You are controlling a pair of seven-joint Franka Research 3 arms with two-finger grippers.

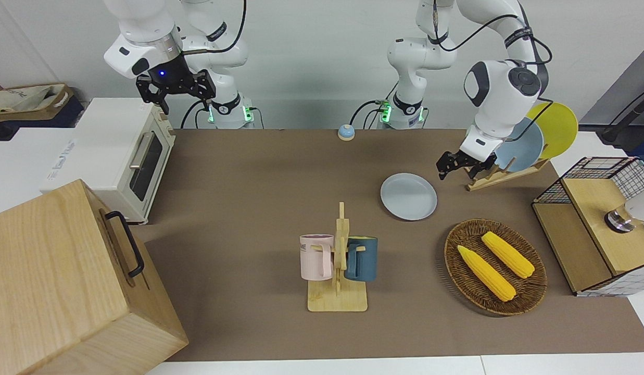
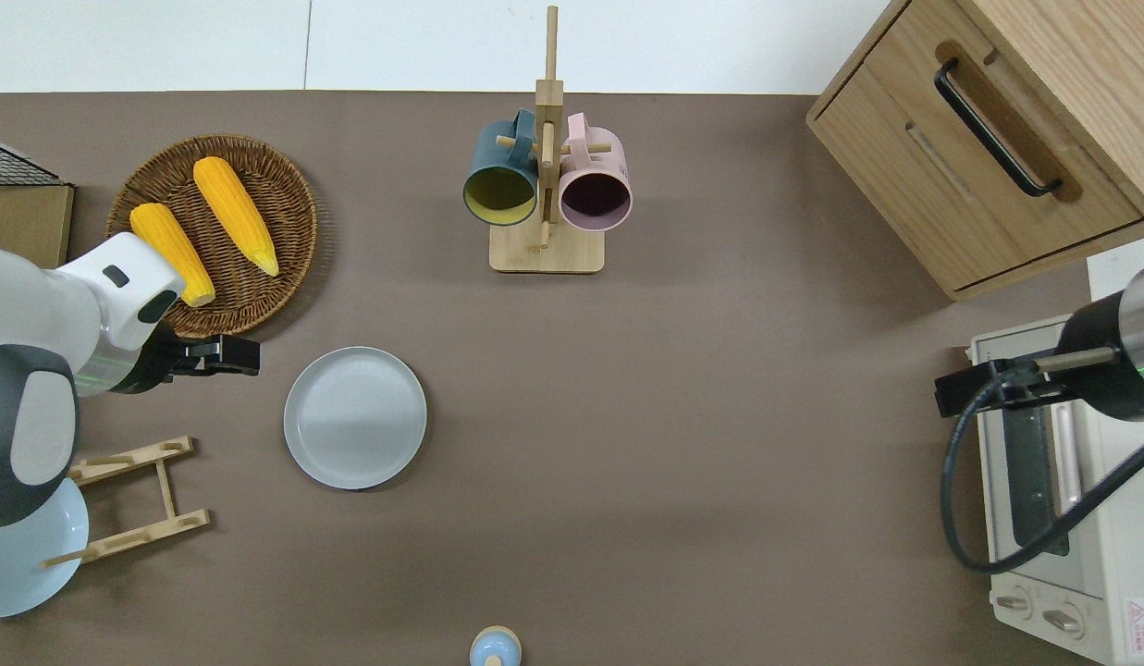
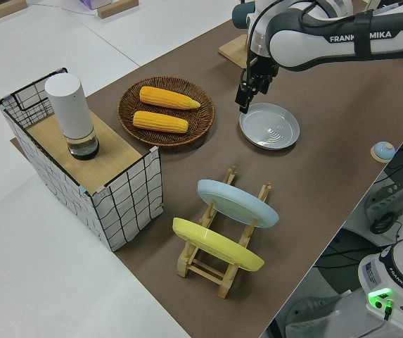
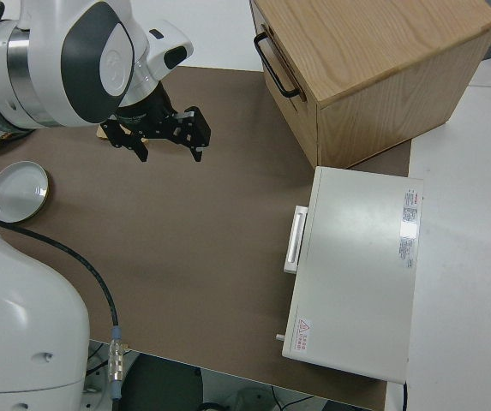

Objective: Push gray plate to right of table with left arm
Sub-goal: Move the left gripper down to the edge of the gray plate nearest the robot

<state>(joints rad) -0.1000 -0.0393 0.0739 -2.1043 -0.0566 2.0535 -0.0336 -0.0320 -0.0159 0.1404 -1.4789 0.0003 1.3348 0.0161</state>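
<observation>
The gray plate (image 1: 408, 196) lies flat on the brown table (image 1: 259, 182), also in the overhead view (image 2: 355, 417) and the left side view (image 3: 269, 126). My left gripper (image 2: 245, 356) is over the bare table between the wicker basket and the plate rack. It is just off the plate's rim toward the left arm's end, with a small gap to the plate. It also shows in the front view (image 1: 453, 169) and the left side view (image 3: 244, 104). My right arm is parked, with its gripper (image 4: 170, 154) open and empty.
A wicker basket (image 2: 294, 176) with two corn cobs lies farther from the robots than the left gripper. A wooden rack (image 2: 128, 499) with a sky-blue plate (image 1: 522, 148) and a yellow plate (image 1: 558, 127) stands nearer. A mug tree (image 2: 546, 250), a wooden cabinet (image 2: 978, 157), a toaster oven (image 2: 1062, 499) and a small bell (image 2: 495, 646) stand around.
</observation>
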